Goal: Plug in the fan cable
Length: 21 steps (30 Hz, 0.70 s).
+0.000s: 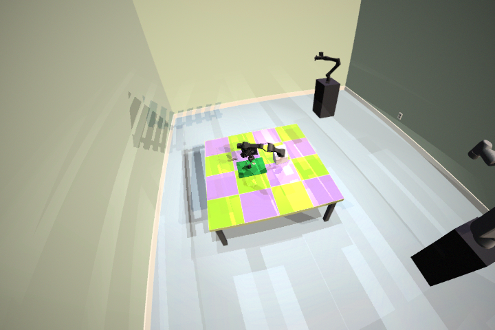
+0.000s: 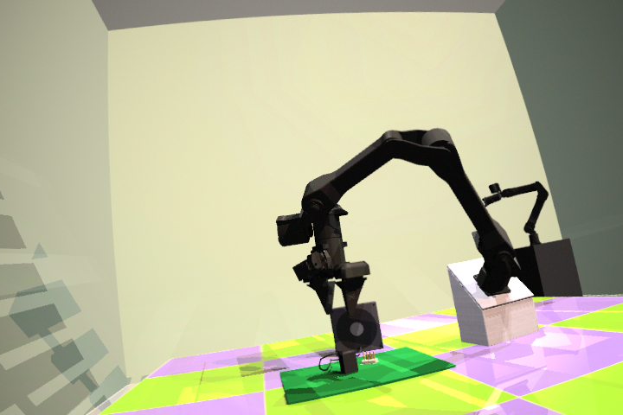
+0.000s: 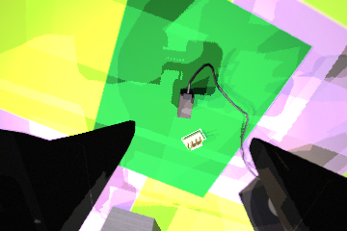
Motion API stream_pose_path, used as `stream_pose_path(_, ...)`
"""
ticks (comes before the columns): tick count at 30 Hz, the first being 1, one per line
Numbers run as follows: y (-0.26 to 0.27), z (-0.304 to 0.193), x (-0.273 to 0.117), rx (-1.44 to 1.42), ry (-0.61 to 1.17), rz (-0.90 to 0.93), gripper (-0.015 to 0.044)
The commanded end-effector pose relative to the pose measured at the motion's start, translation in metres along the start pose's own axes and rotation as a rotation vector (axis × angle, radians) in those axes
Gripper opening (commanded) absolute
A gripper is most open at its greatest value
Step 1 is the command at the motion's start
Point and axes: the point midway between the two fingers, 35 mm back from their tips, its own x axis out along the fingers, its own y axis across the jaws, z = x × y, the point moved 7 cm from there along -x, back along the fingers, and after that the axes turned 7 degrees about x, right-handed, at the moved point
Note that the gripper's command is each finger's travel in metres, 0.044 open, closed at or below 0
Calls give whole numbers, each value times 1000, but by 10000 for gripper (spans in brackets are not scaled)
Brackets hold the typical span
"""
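The plug [image 2: 348, 362] [image 3: 185, 104], a small dark block, stands on the green board [image 2: 413, 364] [image 3: 147, 149] [image 1: 258, 172], beside the white four-pin header [image 2: 369, 360] [image 3: 194, 140] and off it. The header's pins are bare. A thin dark cable [image 3: 246, 115] loops from the plug to the square dark fan [image 2: 369, 337] [image 3: 253, 204], which stands upright behind the board. My gripper [image 2: 340, 314] [image 3: 192, 134] is wide open and empty, above the plug and header. In the wrist view the right finger hides part of the fan.
The arm's pale slanted base block [image 2: 508, 322] [image 3: 128, 220] stands on the checkered table [image 1: 258, 204] to the right of the board in the exterior view. Another arm on a dark pedestal [image 1: 326, 99] stands beyond the table. A larger grey arm [image 1: 493, 221] is at the right.
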Motion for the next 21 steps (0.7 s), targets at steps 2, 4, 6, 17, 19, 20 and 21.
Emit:
stream_pose_path(2,2,-7,55,11,15,20,440)
stream_pose_path(4,2,-7,55,11,15,20,440)
stream_pose_path(6,2,-7,55,11,15,20,440)
stream_pose_path(17,2,-7,67,12,15,20,440)
stream_pose_path(19,2,-7,70,12,15,20,440)
stream_pose_path(20,2,-7,72,12,15,20,440)
stream_pose_path(21,2,-7,73,12,15,20,440)
